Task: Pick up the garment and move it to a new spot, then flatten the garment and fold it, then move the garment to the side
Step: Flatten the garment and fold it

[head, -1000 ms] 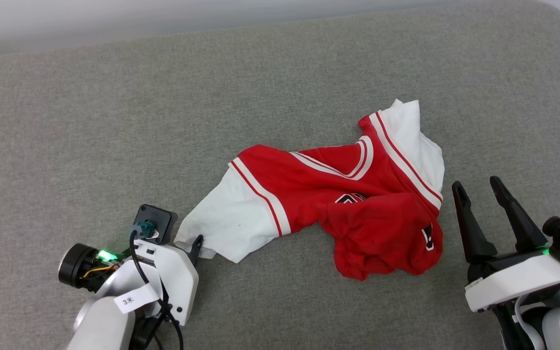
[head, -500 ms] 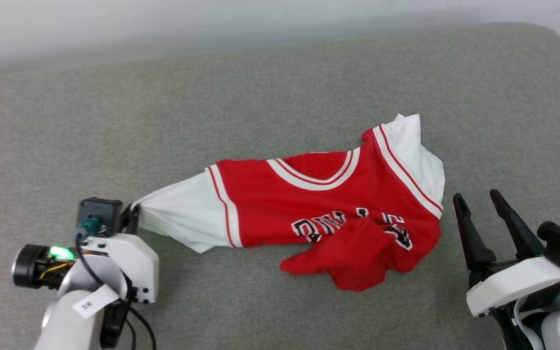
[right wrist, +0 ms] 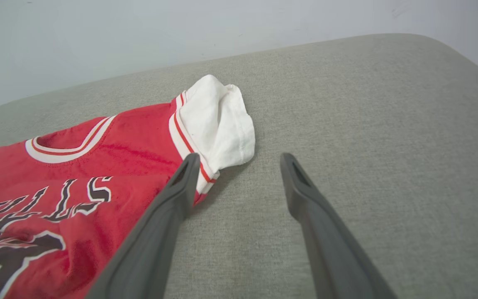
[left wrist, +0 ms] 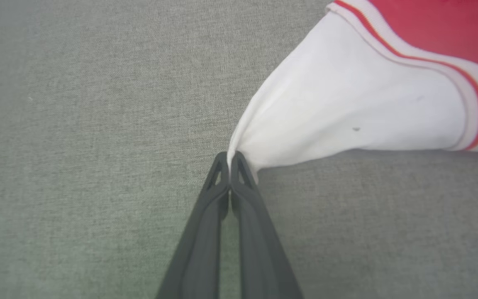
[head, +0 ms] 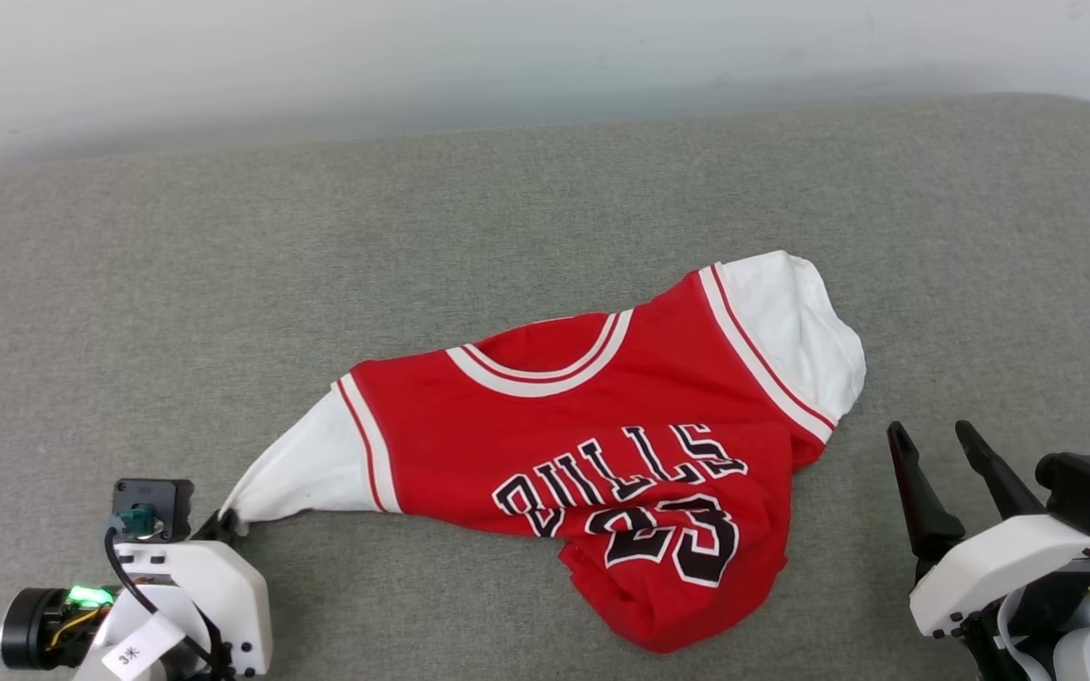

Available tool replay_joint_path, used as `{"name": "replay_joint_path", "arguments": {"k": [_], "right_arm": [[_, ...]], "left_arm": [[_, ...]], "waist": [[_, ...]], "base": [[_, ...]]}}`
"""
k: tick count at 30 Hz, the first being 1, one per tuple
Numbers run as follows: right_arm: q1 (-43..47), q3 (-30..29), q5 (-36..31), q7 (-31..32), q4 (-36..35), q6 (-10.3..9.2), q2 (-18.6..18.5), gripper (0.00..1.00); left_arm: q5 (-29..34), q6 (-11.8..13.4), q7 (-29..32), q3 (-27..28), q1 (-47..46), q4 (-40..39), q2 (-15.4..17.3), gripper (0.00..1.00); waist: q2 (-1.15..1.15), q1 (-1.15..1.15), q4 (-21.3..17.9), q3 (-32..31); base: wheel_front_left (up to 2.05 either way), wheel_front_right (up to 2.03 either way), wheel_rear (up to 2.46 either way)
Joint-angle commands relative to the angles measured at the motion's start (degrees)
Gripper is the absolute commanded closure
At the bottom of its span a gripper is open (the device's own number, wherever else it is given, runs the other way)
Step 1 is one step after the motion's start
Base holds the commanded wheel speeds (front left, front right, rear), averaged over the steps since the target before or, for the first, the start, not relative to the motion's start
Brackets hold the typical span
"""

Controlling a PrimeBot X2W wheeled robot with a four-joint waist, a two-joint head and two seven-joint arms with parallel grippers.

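1. Well to the left of the number 23 [head: 663, 534], the left gripper [left wrist: 230, 158] was clenched on the very tip of the left sleeve [head: 304, 463]. Its two dark fingers were pressed together with white cloth pinched between them, and the sleeve tapered into a taut cone toward that pinch.
2. The garment [head: 545, 435] lay chest-up on the grey cushion [head: 223, 284], with the collar [head: 545, 364] above and left of the 23 and the black lettering just above it.
3. Directly below the 23, the hem [head: 668, 605] was bunched and rumpled rather than lying flat.
4. Up and to the right of the 23, the right sleeve [head: 800, 331] sat crumpled against its striped shoulder trim.
5. To the right of the 23, the right gripper [head: 931, 431] was released. Its fingers were spread, it held nothing, and it stood near the garment's edge.
6. The garment looked light, soft and limp, so it would likely slide easily over the cushion but stretch and bunch when pulled from a single point.
7. Better holds would probably be the thicker striped trim at each shoulder, left and right of the 23. The two hem corners below it would also serve, with both grippers pulling apart together.
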Motion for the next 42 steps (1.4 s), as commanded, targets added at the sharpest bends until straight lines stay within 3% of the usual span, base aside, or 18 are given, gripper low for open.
{"name": "replay_joint_path", "arguments": {"k": [1, 5, 13, 16, 20, 24, 28, 42], "right_arm": [[0.6, -0.3, -0.1, 0.3, 0.2, -0.04, 0.4, 0.0], [0.6, -0.8, -0.2, 0.8, 0.2, -0.04, 0.5, 0.0], [0.7, -1.1, -0.1, 4.3, -1.4, -0.04, -2.4, 0.0], [-0.6, -0.9, -0.3, 8.6, -1.8, -0.04, -4.9, 0.0], [-3.7, -1.2, 1.3, 19.1, -0.6, -0.04, -8.2, 0.0], [-7.6, -1.1, 2.3, 31.3, 2.6, -0.04, -11.4, 0.0], [-12.3, -1.2, 2.8, 38.9, 6.8, -0.04, -13.5, 0.0], [-19.8, -1.6, 0.1, 40.1, 22.1, -0.04, -14.3, 0.0]], "left_arm": [[-0.3, -0.1, -1.1, 0.0, -0.3, -0.6, -0.2, 0.0], [-0.2, -0.5, -4.1, -0.8, -0.7, -1.3, -1.2, 0.0], [1.1, -3.2, -18.0, -3.3, -0.7, -5.8, -2.4, 0.0], [2.3, -3.1, -22.9, -4.5, 0.0, -7.9, -3.1, 0.0], [3.9, -3.0, -27.0, -6.5, 0.7, -10.7, -3.8, 0.0], [4.6, -3.3, -28.1, -8.1, 1.3, -12.2, -4.4, 0.0], [5.2, -3.6, -28.4, -9.0, 0.6, -12.2, -4.1, 0.0], [4.7, -3.7, -28.7, -10.3, -1.2, -11.3, -4.2, 0.0]], "waist": [[0.0, 0.0, 0.4, -0.2], [0.0, 0.0, 1.2, -0.7], [0.0, 0.0, 4.2, -2.8], [0.0, 0.0, 5.8, -2.8], [0.0, 0.0, 8.1, -2.3], [0.0, 0.0, 10.3, -1.5], [0.0, 0.0, 12.2, -0.3], [0.0, 0.0, 16.8, 3.0]], "base": [[0.0, 0.0, 0.0], [0.0, 0.0, 0.0], [0.0, 0.0, 0.0], [0.0, 0.0, 0.0], [0.0, 0.0, 0.0], [0.0, 0.0, 0.0], [0.0, 0.0, 0.0], [0.0, 0.0, 0.0]]}}
